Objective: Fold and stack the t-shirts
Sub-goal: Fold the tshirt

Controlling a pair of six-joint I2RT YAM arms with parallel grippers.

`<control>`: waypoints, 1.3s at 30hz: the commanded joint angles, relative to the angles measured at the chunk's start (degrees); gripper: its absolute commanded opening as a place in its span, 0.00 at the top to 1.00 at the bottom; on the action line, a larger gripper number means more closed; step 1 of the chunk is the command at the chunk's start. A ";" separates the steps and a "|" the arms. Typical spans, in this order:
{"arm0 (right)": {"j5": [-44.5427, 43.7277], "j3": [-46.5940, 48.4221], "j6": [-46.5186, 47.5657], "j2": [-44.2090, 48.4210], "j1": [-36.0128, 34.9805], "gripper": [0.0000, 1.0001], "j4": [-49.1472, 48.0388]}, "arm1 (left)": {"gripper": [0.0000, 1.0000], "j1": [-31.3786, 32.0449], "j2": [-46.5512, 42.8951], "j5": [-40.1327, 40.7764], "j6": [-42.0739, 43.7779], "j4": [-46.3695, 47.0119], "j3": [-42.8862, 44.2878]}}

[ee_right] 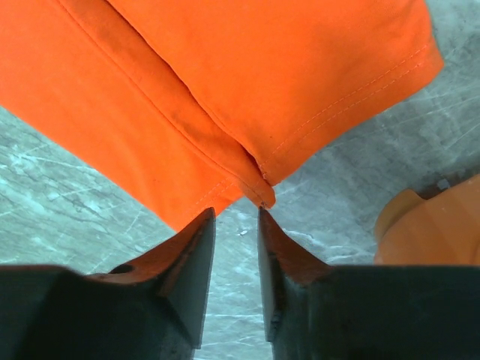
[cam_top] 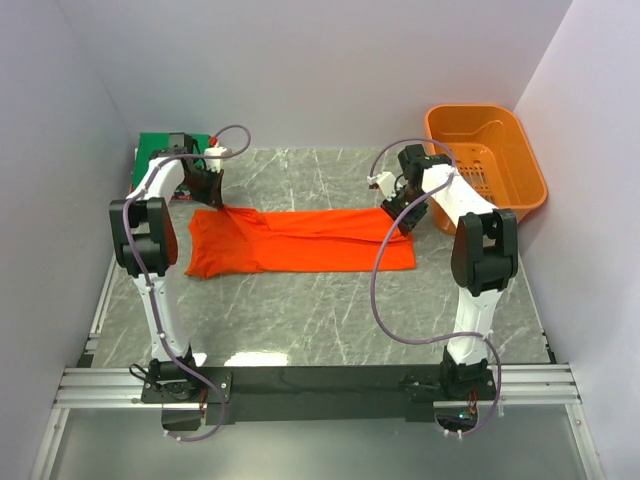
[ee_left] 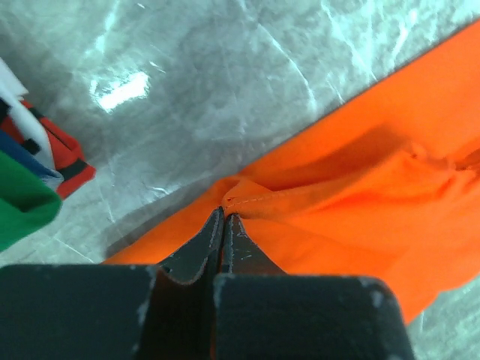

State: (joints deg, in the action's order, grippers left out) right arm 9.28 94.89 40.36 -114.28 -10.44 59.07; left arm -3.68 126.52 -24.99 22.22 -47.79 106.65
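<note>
An orange-red shirt [cam_top: 300, 240], soft cloth folded into a long narrow band, is lying across the middle of the grey marbled table [cam_top: 320, 320], its long axis running left to right and its wider end pointing left. The left gripper [ee_left: 223, 214] is pinching its stitched back edge near the left end with jaws closed. The right gripper [ee_right: 236, 214] is hovering at the hemmed right corner, jaws apart and holding nothing.

The t-shirt [cam_top: 300, 240] is seen in plain bright orange-red with matching stitching, the desk [cam_top: 330, 320] is done in grey marble veined with white, the basket [cam_top: 470, 110] is coloured a slightly duller orange, a folded shirt [cam_top: 150, 145] is shown in solid green, and the left claw [ee_left: 225, 221] and right claw [ee_right: 236, 221] are finished in plain black.
</note>
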 commanded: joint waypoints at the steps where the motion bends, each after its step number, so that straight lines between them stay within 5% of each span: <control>1: 0.13 0.12 -0.10 1.17 0.24 0.67 -1.50 | 0.99 0.52 -4.09 -0.58 -1.48 5.86 -2.58; 15: -9.19 3.81 -3.88 -8.59 -0.64 0.74 -12.47 | 0.99 0.43 -4.79 1.61 -2.27 8.32 -4.96; 26: -3.22 11.45 -7.40 -4.29 -0.99 0.48 -4.41 | 0.99 0.87 -15.14 -4.09 4.41 5.78 -9.79; 37: -1.02 10.14 -6.17 -2.26 -1.08 0.48 -0.88 | 0.98 5.61 -27.64 -1.03 18.19 2.17 -32.46; 39: -0.40 10.31 -6.26 -2.44 -0.99 0.48 -0.45 | 0.91 6.14 -28.34 1.52 19.26 2.79 -35.88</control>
State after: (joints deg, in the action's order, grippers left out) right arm 7.31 104.03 33.95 -119.77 -11.11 56.84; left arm 1.50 99.70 -26.06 36.40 -43.90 75.07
